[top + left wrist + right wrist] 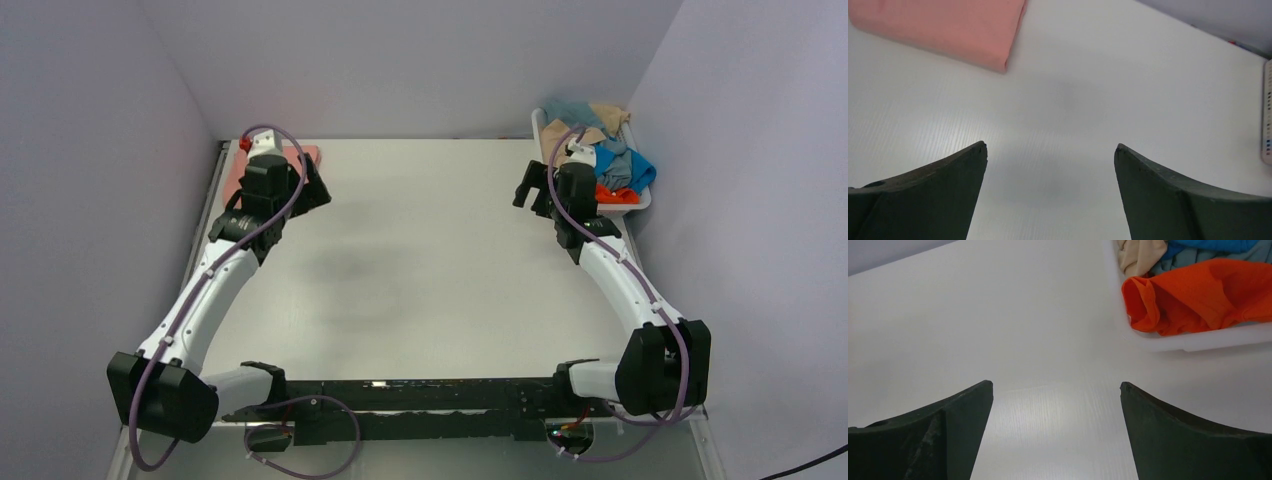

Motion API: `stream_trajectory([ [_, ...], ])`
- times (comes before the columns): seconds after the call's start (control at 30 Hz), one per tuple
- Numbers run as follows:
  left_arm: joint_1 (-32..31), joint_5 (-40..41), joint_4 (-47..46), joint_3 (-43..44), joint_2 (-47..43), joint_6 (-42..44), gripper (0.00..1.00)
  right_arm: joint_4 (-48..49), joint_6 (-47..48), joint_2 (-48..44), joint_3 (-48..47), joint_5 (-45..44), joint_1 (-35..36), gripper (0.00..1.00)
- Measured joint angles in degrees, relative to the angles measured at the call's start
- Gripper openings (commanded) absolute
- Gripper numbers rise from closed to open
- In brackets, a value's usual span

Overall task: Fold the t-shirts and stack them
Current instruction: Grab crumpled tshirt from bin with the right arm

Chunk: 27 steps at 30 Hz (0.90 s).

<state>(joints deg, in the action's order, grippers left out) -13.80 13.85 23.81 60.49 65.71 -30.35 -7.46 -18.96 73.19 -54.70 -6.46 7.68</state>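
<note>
Above the white table (420,260), I see the left gripper (1050,147) and the right gripper (1056,385), both with jaws spread wide and holding nothing. At the table's far left corner lies the folded salmon-pink t-shirt (943,27). At its far right corner, the white basket (1193,342) contains the orange t-shirt (1208,295), a blue t-shirt (632,165) and a tan t-shirt (1140,252).

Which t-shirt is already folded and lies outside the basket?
The salmon-pink t-shirt, folded flat on the table near the left tool. The orange t-shirt and the rest lie crumpled in the white basket.
</note>
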Motion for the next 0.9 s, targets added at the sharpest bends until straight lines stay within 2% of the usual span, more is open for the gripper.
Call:
stream_trajectory([
  [0.13,0.0,0.04,2.34,7.58,3.45,1.97,0.99,-2.84,-1.01,0.63,-2.21,-0.55,0.02,1.0],
  [0.3,0.0,1.2,3.23,6.14,0.85,2.8,1.0,-6.78,-2.58,5.14,-10.32,-4.52,-0.2,1.0],
  [0.43,0.0,1.92,1.2,0.2,-2.78,2.91,0.99,-13.03,-3.5,14.97,-22.64,-8.11,-3.06,1.0],
  [0.57,0.07,1.92,0.04,-1.25,-2.34,2.38,0.99,-17.38,-3.02,27.34,-36.85,-9.14,-8.17,1.0],
  [0.77,0.09,2.6,-3.23,-3.61,-1.73,0.44,0.99,-21.97,0.22,41.62,-51.78,-9.6,-11.65,0.92],
  [0.9,0.11,2.6,-4.76,-6.84,-1.73,-1.07,0.99,-24.5,3.1,49.29,-59.12,-9.4,-12.5,0.92],
])
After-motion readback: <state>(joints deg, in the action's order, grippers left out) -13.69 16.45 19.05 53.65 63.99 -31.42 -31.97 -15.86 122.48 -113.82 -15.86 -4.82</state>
